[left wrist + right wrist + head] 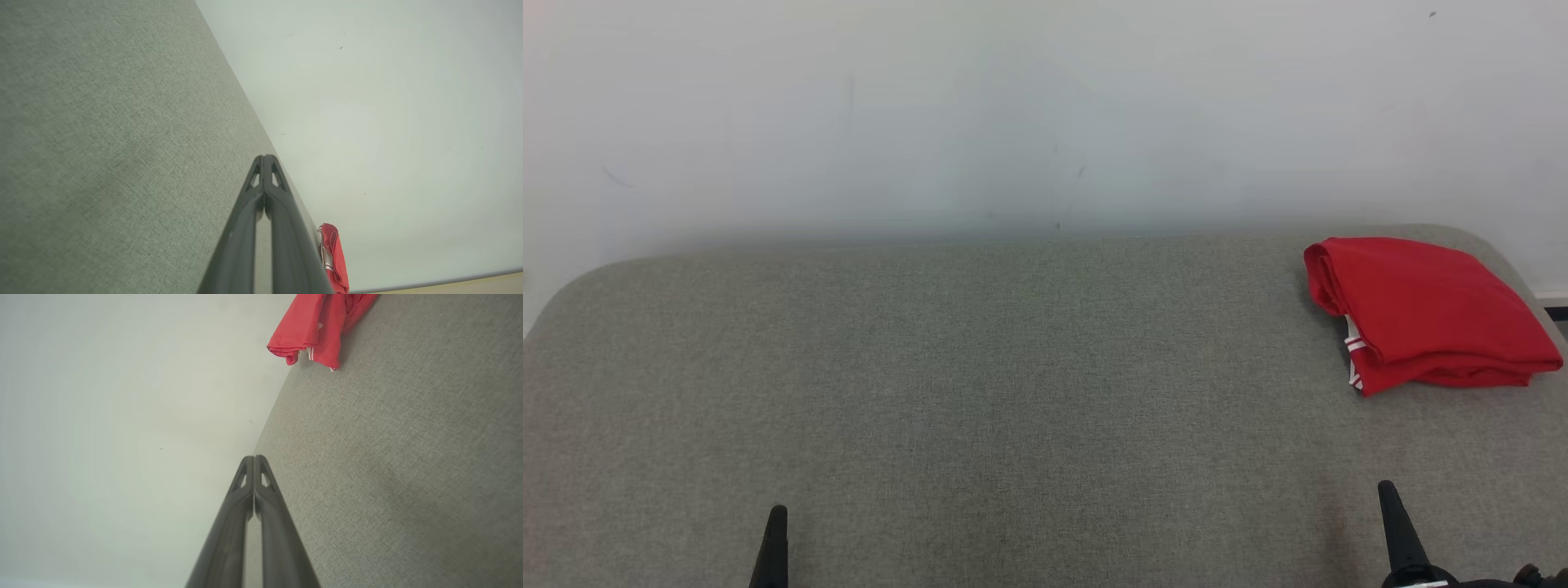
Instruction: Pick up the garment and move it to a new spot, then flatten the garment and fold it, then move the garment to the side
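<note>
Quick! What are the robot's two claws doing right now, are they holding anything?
Left claw: closed, holding nothing.
Right claw: closed, holding nothing; the folded red garment lies apart from it.

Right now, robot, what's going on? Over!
Left gripper shut, empty. Right gripper shut, empty. Red garment folded, far right on grey surface. Nothing in the way.

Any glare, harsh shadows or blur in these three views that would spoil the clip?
Head view: flat, even light, no glare; the folded red garment casts just a faint shadow on the grey fabric surface. Left wrist view: left gripper soft near the lens, garment small and slightly blurred. Right wrist view: right gripper similarly soft, surface weave sharp.
</note>
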